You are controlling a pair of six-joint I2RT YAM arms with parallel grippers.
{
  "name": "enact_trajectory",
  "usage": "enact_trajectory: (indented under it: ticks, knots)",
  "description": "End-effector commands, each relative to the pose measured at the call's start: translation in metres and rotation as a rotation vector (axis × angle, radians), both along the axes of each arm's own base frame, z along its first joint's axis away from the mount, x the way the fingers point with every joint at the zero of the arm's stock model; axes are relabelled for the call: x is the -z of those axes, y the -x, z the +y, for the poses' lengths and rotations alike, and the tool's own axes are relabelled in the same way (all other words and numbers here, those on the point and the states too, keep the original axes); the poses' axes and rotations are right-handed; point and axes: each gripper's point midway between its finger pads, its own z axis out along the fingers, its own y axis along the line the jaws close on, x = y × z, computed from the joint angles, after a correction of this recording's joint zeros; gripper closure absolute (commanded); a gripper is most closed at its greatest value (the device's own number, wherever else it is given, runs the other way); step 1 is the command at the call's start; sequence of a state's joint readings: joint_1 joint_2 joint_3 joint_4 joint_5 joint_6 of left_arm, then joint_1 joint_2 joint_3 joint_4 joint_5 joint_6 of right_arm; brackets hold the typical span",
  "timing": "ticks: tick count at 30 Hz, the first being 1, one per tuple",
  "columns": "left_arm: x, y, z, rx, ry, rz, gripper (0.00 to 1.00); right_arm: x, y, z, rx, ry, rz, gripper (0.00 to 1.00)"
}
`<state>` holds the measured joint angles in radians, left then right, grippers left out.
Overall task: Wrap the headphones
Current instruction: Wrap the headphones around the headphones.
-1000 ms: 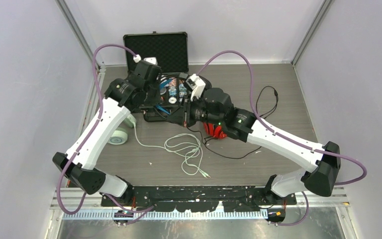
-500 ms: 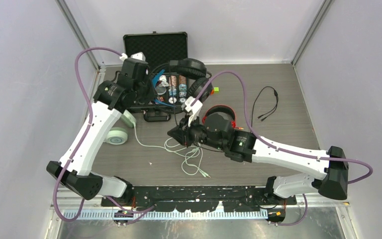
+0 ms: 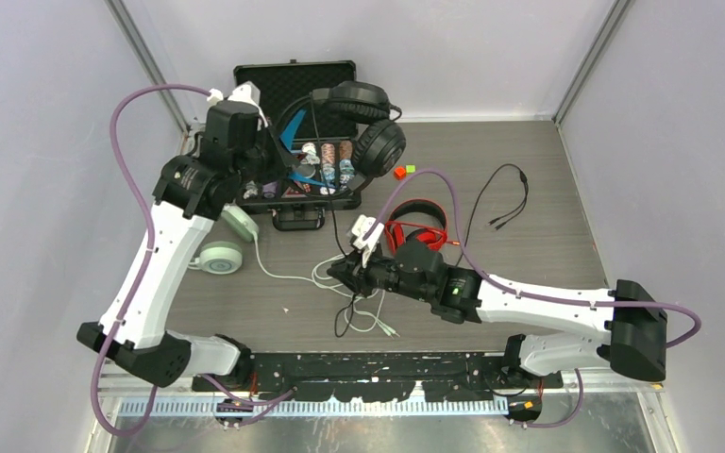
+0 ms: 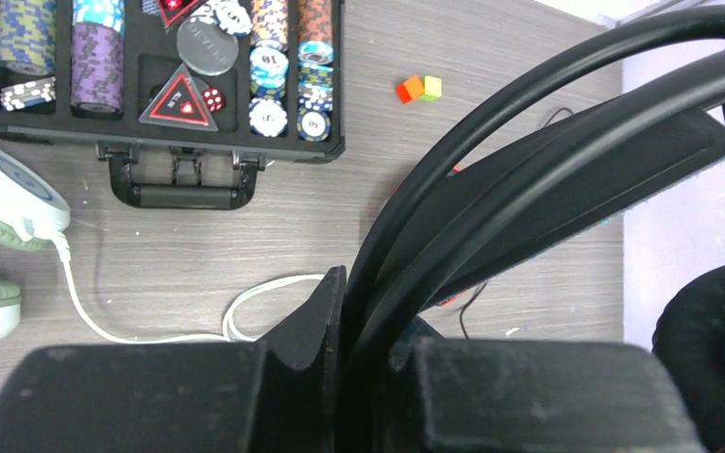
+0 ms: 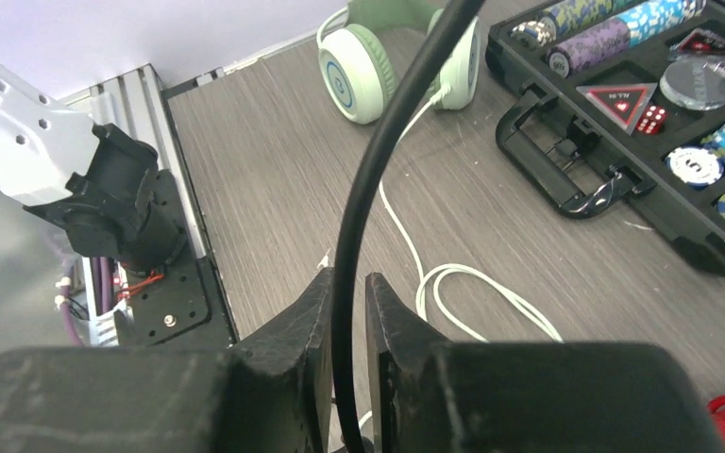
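The black headphones (image 3: 354, 118) with a blue inner band hang above the case, and my left gripper (image 3: 276, 151) is shut on their headband (image 4: 547, 160). In the left wrist view the band is pinched between the left gripper (image 4: 363, 311) jaws. Their thin black cable (image 5: 378, 160) runs down between the jaws of my right gripper (image 5: 347, 293), which stand slightly apart with a gap beside the cable. The right gripper (image 3: 333, 274) hovers well above the table's front middle. The red headphones (image 3: 415, 209) lie behind it. The mint-green headphones (image 3: 227, 241) lie at the left, with their white cable (image 3: 340, 278) looped in the middle.
An open black case (image 3: 297, 90) of poker chips stands at the back, its handle (image 4: 184, 193) facing the front. Two small coloured cubes (image 3: 403, 171) and a loose black Y-cable (image 3: 505, 198) lie to the right. Side walls close in both flanks.
My left arm has lifted the black headphones up and back over the case. My right arm has come forward and down along the black cable, and its jaws have loosened.
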<state>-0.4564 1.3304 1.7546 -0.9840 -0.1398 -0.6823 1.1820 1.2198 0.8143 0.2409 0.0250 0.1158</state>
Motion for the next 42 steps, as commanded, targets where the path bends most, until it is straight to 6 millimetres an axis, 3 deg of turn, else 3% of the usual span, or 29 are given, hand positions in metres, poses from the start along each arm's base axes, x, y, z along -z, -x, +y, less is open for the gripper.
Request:
enact_trajectory:
  ticks: [1, 15, 17, 21, 28, 34, 38, 42]
  knots:
    - [-0.073, 0.009, -0.007, 0.026, 0.166, -0.178, 1.00, -0.031, -0.006, 0.008, -0.005, -0.108, -0.139, 0.78]
    - [-0.102, 0.024, -0.012, 0.081, 0.213, -0.214, 1.00, 0.026, -0.013, 0.013, 0.036, -0.100, -0.084, 0.77]
    - [-0.106, 0.027, -0.013, 0.094, 0.220, -0.218, 1.00, 0.028, -0.017, 0.012, 0.058, -0.105, -0.088, 0.79]
    - [-0.108, 0.029, -0.006, 0.097, 0.172, -0.224, 1.00, 0.026, -0.027, -0.001, 0.127, -0.137, -0.075, 0.99]
    - [-0.117, 0.028, 0.021, 0.053, 0.074, -0.255, 1.00, 0.023, -0.030, -0.032, 0.190, -0.156, -0.067, 1.00]
    - [-0.124, 0.027, 0.023, 0.065, 0.070, -0.279, 1.00, 0.027, -0.033, -0.057, 0.246, -0.157, -0.071, 1.00]
    - [-0.124, 0.022, 0.027, 0.047, 0.063, -0.285, 1.00, 0.030, -0.033, -0.062, 0.249, -0.146, -0.076, 1.00]
    - [-0.131, 0.028, 0.012, 0.127, 0.123, -0.297, 1.00, 0.033, -0.036, -0.064, 0.263, -0.136, -0.072, 0.99]
